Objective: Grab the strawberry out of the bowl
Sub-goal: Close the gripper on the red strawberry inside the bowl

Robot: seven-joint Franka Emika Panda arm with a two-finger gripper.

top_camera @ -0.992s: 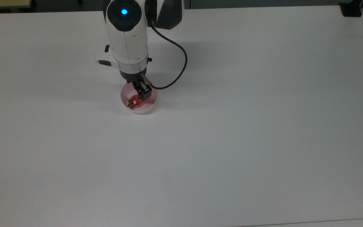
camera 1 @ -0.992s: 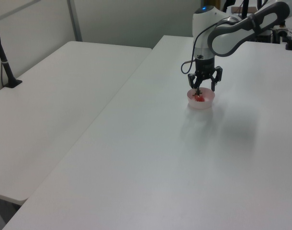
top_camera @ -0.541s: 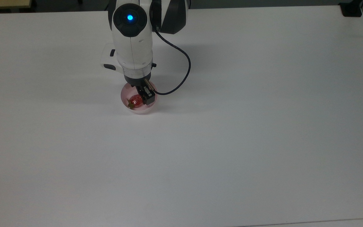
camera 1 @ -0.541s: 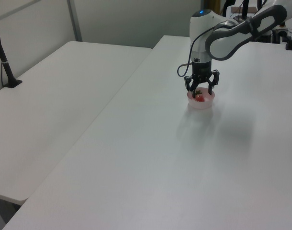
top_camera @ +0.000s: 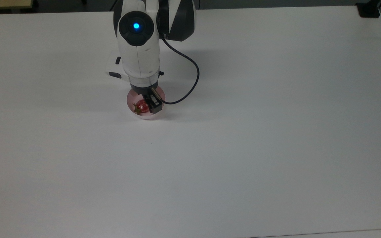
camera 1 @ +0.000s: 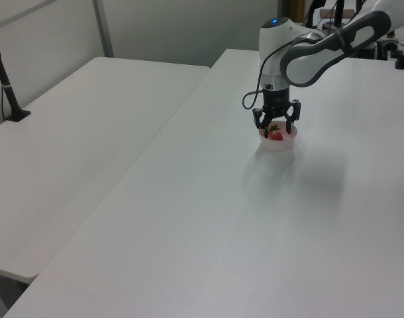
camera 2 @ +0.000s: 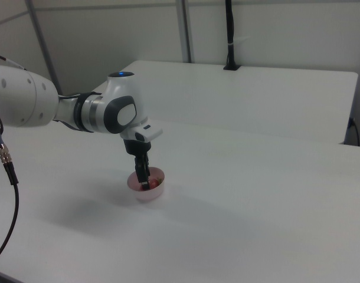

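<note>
Since a second ago the arm has slid toward the top view's near edge, so its white wrist now covers the far part of the bowl (top_camera: 146,116), and the gripper (camera 1: 275,130) has come lower into the dish. The bowl and the strawberry (top_camera: 141,106) lie where they lay before.

Now the gripper (top_camera: 149,103) reaches down inside the pale pink bowl (camera 1: 279,144), its two dark fingers spread apart — in the left view they stand on either side of the strawberry (camera 1: 277,135), not closed on it. In the top view one finger (top_camera: 155,105) sits just beside the fruit on the top view's right. The strawberry rests on the bowl's inside, its green leafy end pointing to the top view's left and its red body toward the gripper. In the right view the gripper (camera 2: 143,180) hangs straight down from the wrist into the bowl (camera 2: 147,192); a little red shows at its tip.

A black cable (top_camera: 190,84) loops from the arm down toward the gripper on the top view's right. The bowl stands on a wide white table (top_camera: 243,148), toward its far side in the top view. A second white table (camera 1: 83,139) stands beside it at the left view's left — a dark post (camera 1: 4,83) rises from that table's left edge.
</note>
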